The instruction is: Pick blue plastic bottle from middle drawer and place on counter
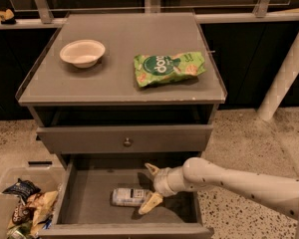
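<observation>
The blue plastic bottle (130, 196) lies on its side on the floor of the open middle drawer (89, 193), a pale bottle with a white label. My gripper (150, 186) reaches into the drawer from the right on a white arm. Its fingers are open, one fingertip (150, 168) behind the bottle's right end and the other (148, 204) in front of it. The bottle's right end sits just at the mouth of the fingers. The counter (120, 73) above is a broad grey cabinet top.
A white bowl (82, 52) and a green snack bag (169, 68) lie on the counter. A closed drawer front with a round knob (127, 142) sits just above the open drawer. A bin of snack bags (25, 210) stands on the floor at left.
</observation>
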### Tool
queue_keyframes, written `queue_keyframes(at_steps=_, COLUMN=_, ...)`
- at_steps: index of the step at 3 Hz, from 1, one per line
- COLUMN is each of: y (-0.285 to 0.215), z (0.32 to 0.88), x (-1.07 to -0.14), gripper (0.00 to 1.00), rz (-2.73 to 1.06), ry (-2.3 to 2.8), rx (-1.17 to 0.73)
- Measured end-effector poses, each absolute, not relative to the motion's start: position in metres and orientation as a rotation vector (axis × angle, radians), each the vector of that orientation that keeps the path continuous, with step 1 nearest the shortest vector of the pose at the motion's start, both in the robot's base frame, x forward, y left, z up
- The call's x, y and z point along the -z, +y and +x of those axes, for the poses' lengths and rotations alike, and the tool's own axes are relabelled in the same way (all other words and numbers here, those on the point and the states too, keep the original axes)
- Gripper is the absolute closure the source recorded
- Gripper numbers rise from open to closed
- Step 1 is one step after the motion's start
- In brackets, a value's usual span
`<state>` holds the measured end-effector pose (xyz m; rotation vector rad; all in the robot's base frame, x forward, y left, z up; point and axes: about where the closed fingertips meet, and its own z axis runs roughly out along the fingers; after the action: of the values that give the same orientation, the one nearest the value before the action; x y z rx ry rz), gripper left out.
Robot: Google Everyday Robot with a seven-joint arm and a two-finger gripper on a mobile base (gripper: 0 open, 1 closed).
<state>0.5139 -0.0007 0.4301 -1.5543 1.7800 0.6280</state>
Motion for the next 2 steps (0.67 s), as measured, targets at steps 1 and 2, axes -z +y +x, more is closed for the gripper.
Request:
queue_keyframes(at_steps=1, y=0.0462, z=0.5105, x=-0.4035, gripper=0.00, rz=-1.588, ry=1.785, rx=-0.680)
queue_keyframes(at_steps=2, y=0.0462, z=0.5105, x=-0.4035, gripper=0.00, rz=-1.588, ry=1.785, rx=-0.680)
